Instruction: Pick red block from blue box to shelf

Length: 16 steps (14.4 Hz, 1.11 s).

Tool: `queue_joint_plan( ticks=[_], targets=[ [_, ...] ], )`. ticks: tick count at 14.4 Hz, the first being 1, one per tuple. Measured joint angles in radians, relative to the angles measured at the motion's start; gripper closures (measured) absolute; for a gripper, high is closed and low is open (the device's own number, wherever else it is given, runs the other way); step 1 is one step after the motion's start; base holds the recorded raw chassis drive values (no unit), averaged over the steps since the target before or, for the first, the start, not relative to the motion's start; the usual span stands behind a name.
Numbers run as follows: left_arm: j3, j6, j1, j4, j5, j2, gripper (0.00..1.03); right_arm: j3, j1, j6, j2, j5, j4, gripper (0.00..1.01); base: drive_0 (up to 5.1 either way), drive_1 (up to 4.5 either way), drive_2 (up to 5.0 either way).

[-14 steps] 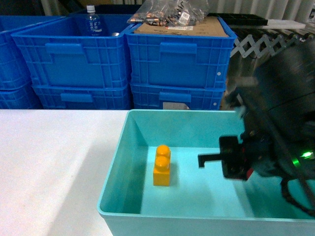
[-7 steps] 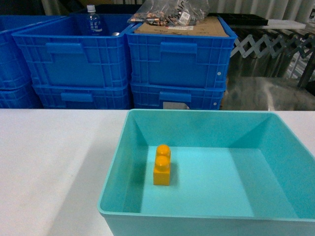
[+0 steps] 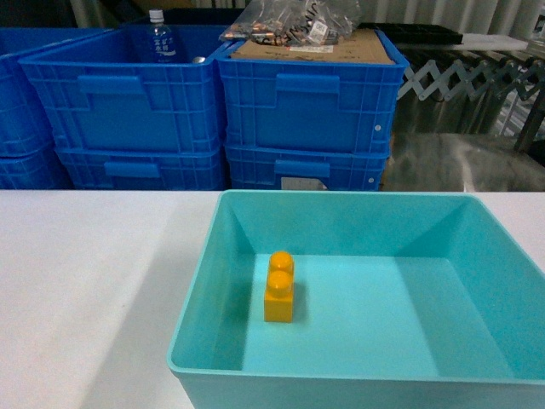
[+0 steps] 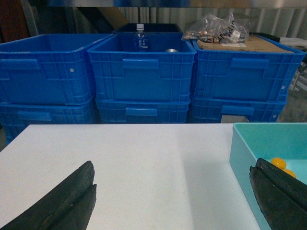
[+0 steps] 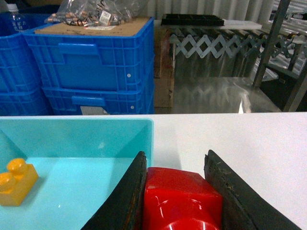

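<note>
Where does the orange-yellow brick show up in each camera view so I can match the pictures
Head: orange-yellow brick left of centre on the blue box floor.
Left wrist: only its studs peek over the box rim, far right.
Right wrist: lower left, lying on the box floor.
Shared landmark: the bag of parts atop a dark blue crate.

The pictures are evenly and fairly brightly lit from above. In the head view the white table [image 3: 85,281] is nearly washed out at the left of the frame, and the turquoise bin [image 3: 200,281] throws a soft shadow at lower left. Its floor shows mild glare. The upper right background is blurred and shiny. In the right wrist view the red block [image 5: 180,203] at the bottom is glossy, slightly soft.
</note>
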Motion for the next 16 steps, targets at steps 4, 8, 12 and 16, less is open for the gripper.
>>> queue_joint_plan(
  ticks=[4,8,12,16],
  targets=[
    [0.000,0.000,0.000,0.000,0.000,0.000,0.05,-0.010,-0.108,-0.001,-0.232,-0.105,-0.190,0.72,0.0,0.00,0.0],
    [0.000,0.000,0.000,0.000,0.000,0.000,0.05,-0.011,-0.108,-0.001,-0.391,-0.106,-0.337,0.72,0.0,0.00,0.0],
    [0.000,0.000,0.000,0.000,0.000,0.000,0.05,-0.011,-0.108,-0.001,-0.522,-0.106,-0.463,0.72,0.0,0.00,0.0],
    [0.000,0.000,0.000,0.000,0.000,0.000,0.05,-0.011,-0.108,-0.001,-0.616,-0.105,-0.556,0.72,0.0,0.00,0.0]
  ],
)
